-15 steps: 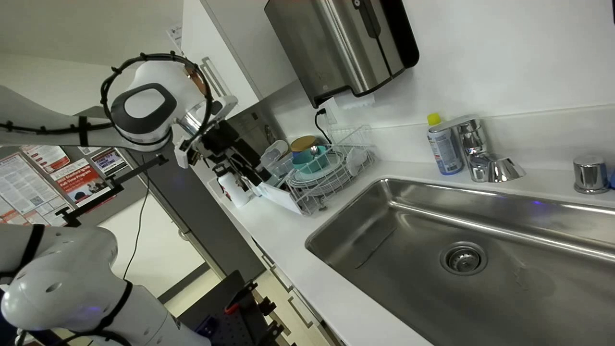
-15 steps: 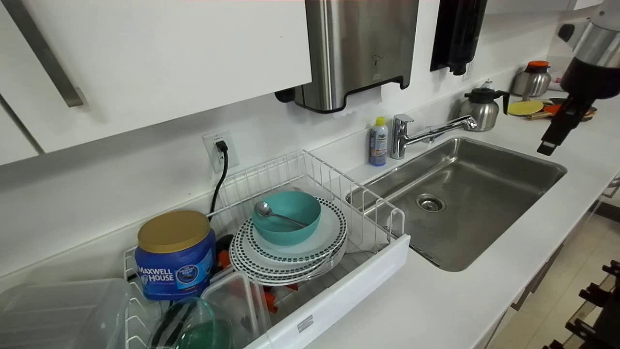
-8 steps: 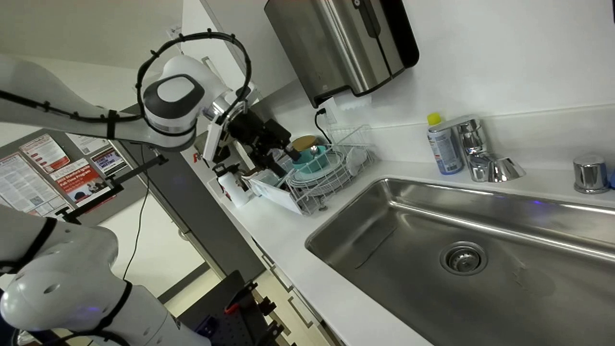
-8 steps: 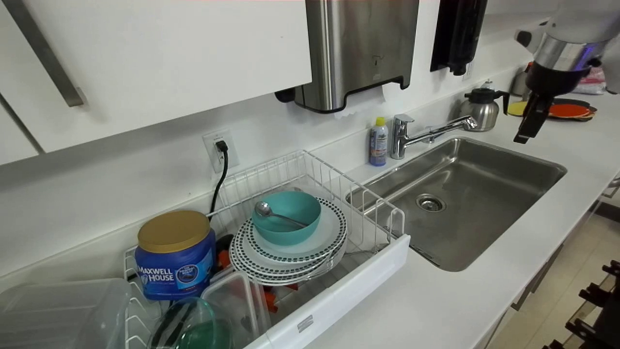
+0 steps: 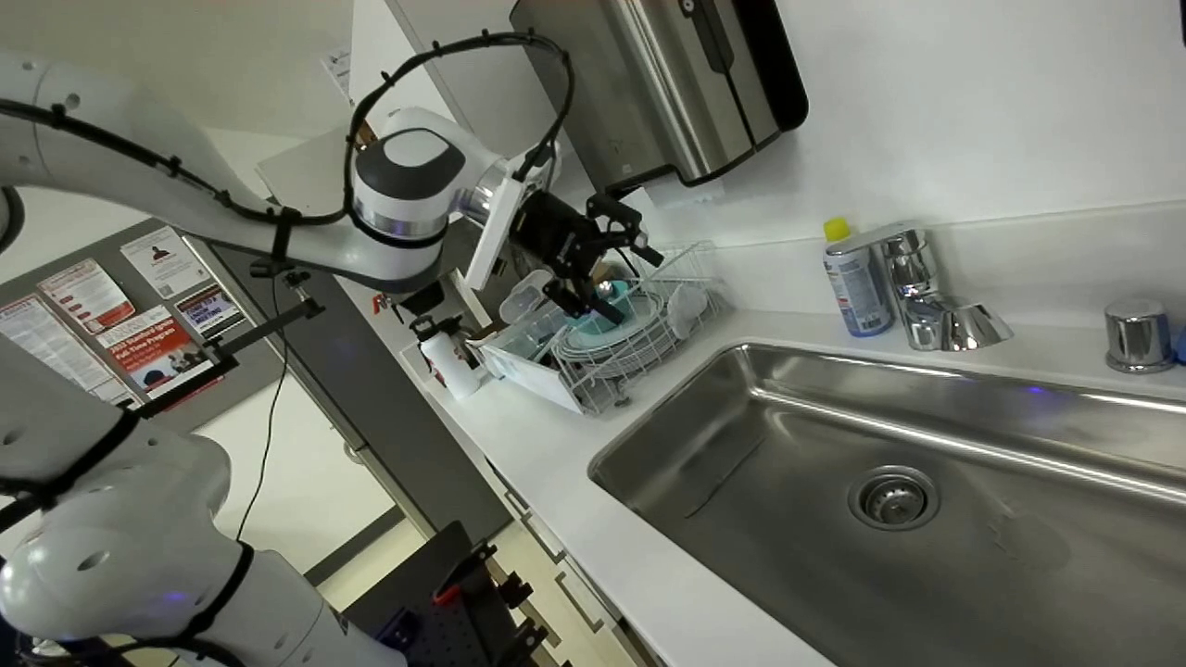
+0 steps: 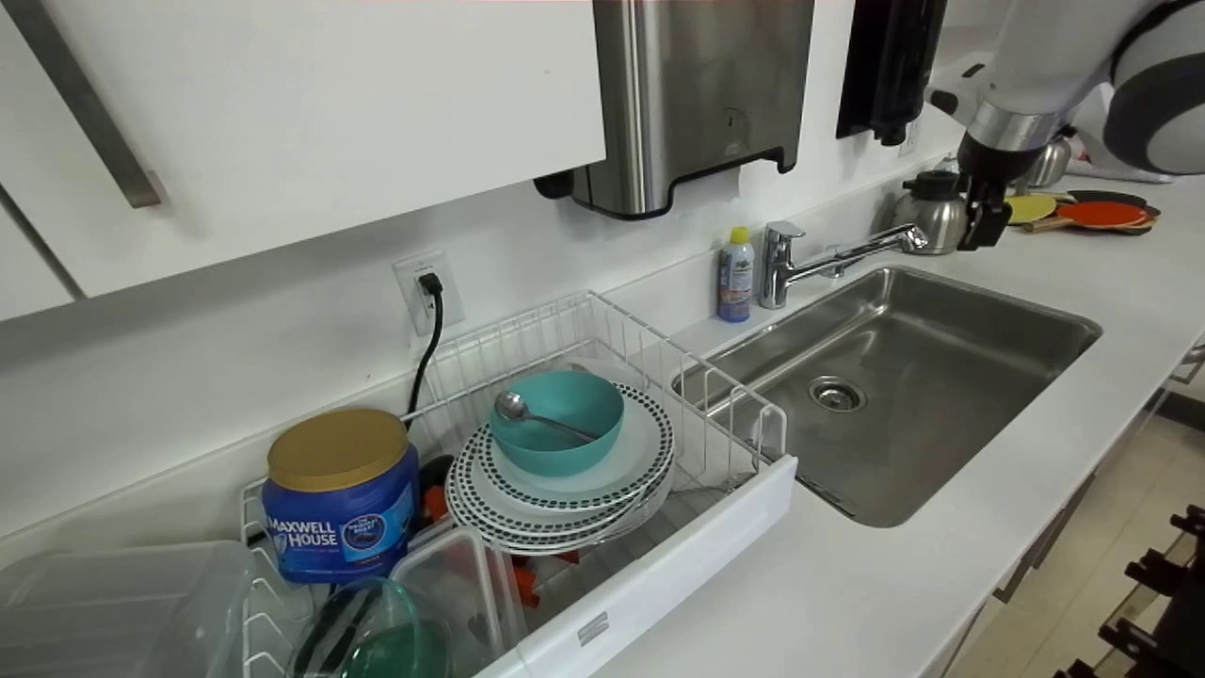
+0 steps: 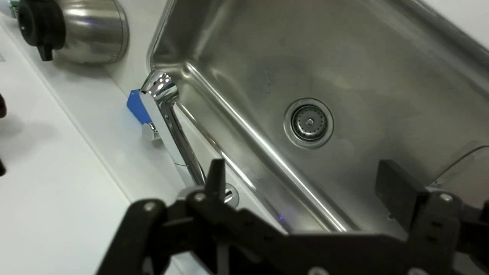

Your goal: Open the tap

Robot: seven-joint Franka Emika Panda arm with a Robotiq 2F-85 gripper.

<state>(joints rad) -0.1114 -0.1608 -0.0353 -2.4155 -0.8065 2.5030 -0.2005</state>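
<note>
The chrome tap (image 5: 919, 296) stands at the sink's wall-side edge, with a flat lever on top. In an exterior view its long spout reaches along the back of the sink from the tap's upright body (image 6: 774, 273). In the wrist view the spout (image 7: 175, 137) runs at the left; its base and lever are hidden behind my left finger. My gripper (image 7: 301, 175) is open and empty, jaws wide apart, above the sink (image 7: 363, 95). It touches nothing. In the exterior views the gripper (image 5: 632, 283) is held above counter height, apart from the tap, and shows at upper right (image 6: 984, 231) in one and near the middle in the other.
A spray can with yellow cap (image 6: 736, 282) stands right beside the tap. A dish rack (image 6: 678, 560) with plates and a bowl is beside the sink. A steel towel dispenser (image 6: 706, 85) hangs above. A steel jug (image 7: 95, 32) stands past the spout. A chrome cylinder (image 5: 1138, 335) is nearby.
The arm has moved rightward in one exterior view and leftward in the other, closer to the wall and tap. The gripper has turned about its axis. The tap looks unchanged.
</note>
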